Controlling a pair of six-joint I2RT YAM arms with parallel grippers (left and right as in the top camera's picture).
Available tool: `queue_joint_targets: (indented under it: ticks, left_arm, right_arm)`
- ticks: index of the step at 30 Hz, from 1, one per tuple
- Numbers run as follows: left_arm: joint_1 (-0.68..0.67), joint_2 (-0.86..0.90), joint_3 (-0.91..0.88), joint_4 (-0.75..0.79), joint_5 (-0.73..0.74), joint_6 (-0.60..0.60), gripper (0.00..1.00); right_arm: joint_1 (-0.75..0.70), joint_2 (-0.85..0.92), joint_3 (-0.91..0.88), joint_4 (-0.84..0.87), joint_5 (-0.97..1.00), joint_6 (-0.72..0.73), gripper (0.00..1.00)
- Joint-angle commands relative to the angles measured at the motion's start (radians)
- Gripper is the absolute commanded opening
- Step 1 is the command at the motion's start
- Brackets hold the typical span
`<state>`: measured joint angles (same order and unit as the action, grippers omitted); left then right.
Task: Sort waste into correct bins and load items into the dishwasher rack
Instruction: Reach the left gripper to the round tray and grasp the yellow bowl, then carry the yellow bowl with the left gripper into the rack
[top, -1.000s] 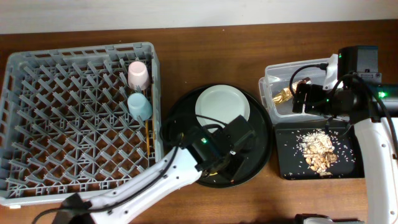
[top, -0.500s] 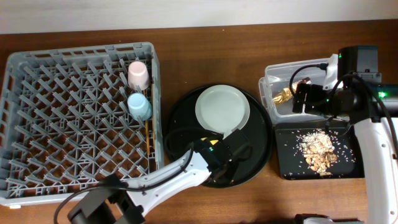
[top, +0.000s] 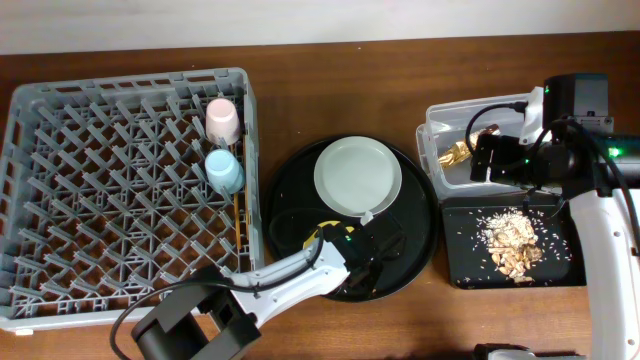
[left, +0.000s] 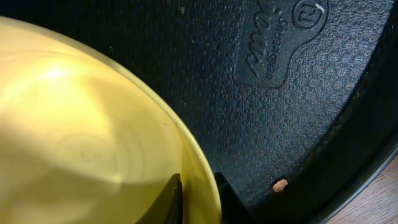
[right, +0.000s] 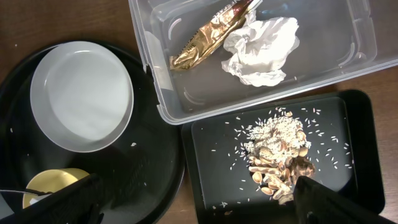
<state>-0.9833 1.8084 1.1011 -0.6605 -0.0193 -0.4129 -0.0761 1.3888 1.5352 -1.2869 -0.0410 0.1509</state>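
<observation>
Left pincer (left: 198, 202) pinched yellow bowl (left: 81, 124) rim, one finger inside, one outside. Bowl sat at near edge of round black tray (left: 292, 112); rack (top: 120, 180) lay to pincer's left, left arm nearer.

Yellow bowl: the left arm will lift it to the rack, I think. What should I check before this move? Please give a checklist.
1. Bowl rim sits between the left fingers: ok.
2. Grip firm enough to lift: cannot tell.
3. Bowl inside is clean, no scraps: ok for the part in view.
4. Plate lies apart from the bowl: ok.
5. Rack has free pegs: ok.
6. Right fingers are open and away from the bowl: ok.
</observation>
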Motion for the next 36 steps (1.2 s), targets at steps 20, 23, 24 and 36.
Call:
queue_joint_targets:
  ticks: [20,23,24,36]
  left_arm:
    - [0.001,-0.016,0.061,-0.065,-0.041,0.008,0.0]
    - [0.011,-0.063,0.135,-0.13,-0.042,0.026,0.0]
    - [0.019,-0.083,0.167,-0.161,-0.042,0.026,0.0]
    - [0.491,-0.405,0.428,-0.58,0.547,0.332,0.0]
  right_arm:
    - [-0.004,-0.001,0.001,-0.003,0.02,0.004,0.99]
    - [-0.004,-0.001,0.001,-0.003,0.02,0.004,0.99]
    - [-0.004,-0.001,0.001,-0.003,0.02,0.004,0.99]
    - [-0.004,-0.001,0.001,-0.003,0.02,0.004,0.99]
